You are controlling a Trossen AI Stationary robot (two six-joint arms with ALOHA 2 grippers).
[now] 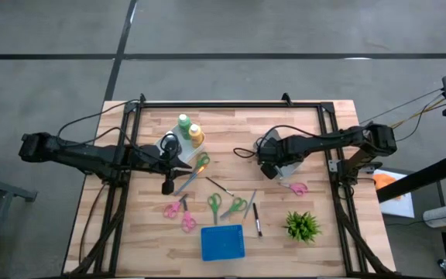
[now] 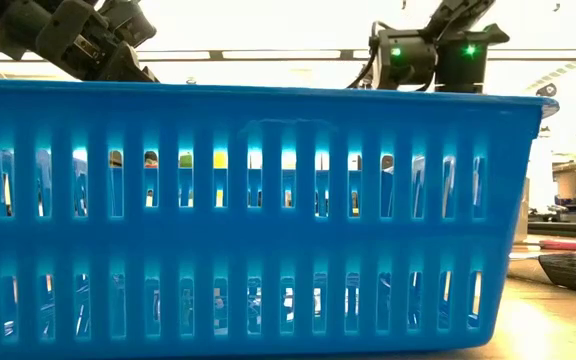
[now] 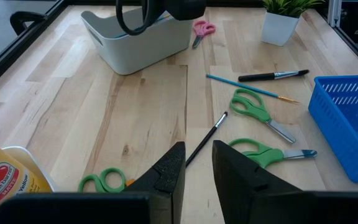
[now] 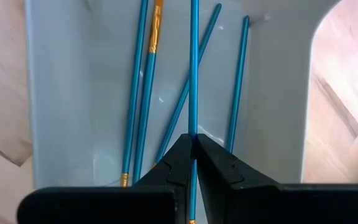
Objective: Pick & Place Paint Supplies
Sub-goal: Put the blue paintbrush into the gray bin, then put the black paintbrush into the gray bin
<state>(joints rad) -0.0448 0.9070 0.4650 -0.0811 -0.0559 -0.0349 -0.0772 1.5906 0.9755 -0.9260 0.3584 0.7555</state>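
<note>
The blue slotted basket [image 2: 258,215] fills almost the whole low view, right against the lens; in the high view it sits at the bottom centre of the wooden table [image 1: 231,124].

The right gripper [image 4: 194,142] hangs over the white bin [image 4: 278,93] at centre right of the high view, its jaws clenched on a blue brush [image 4: 194,62] that runs straight up the middle of its wrist picture. Four more blue-handled brushes [image 4: 143,93] lie inside the bin.

The left gripper [image 3: 196,163] sits left of centre in the high view, jaws narrowly parted with nothing between them. Just ahead of it a dark-handled brush [image 3: 207,138] lies on the wood, with green scissors [image 3: 260,112] to its right; a thin blue brush [image 3: 247,89] and a black brush [image 3: 272,76] lie beyond.

The green bottle [image 1: 184,124] and yellow-orange bottle [image 1: 196,136] stand together at upper centre left of the high view. Pink scissors [image 1: 178,211] lie lower left, and the potted plant [image 1: 302,225] at lower right.
</note>
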